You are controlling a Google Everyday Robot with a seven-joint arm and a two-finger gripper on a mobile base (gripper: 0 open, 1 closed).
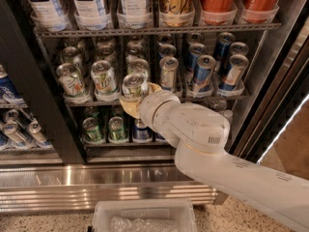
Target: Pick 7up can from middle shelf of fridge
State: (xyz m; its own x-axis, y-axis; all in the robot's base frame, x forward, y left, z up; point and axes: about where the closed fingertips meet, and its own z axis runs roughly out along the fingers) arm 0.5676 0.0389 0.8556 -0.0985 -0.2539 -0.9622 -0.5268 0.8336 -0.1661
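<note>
**Gripper pinching the 7up can at the shelf front**
The gripper (141, 96) has its yellowish fingers (128, 105) pressed to either side of the 7up can (134, 85). It holds the can at the front edge of the middle shelf (212, 94) of the fridge (38, 110). Two matching cans (104, 76) stand just left, and slim blue cans (203, 71) stand to the right.

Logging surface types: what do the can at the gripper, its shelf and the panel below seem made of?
7up can: likely thin metal, printed pale body, shiny silver top. Middle shelf: dark wire, probably coated metal, with clear plastic front trays. Base panel: ribbed, streaky reflections, looks like stainless steel. The gripper sits at the can's lower front.
</note>
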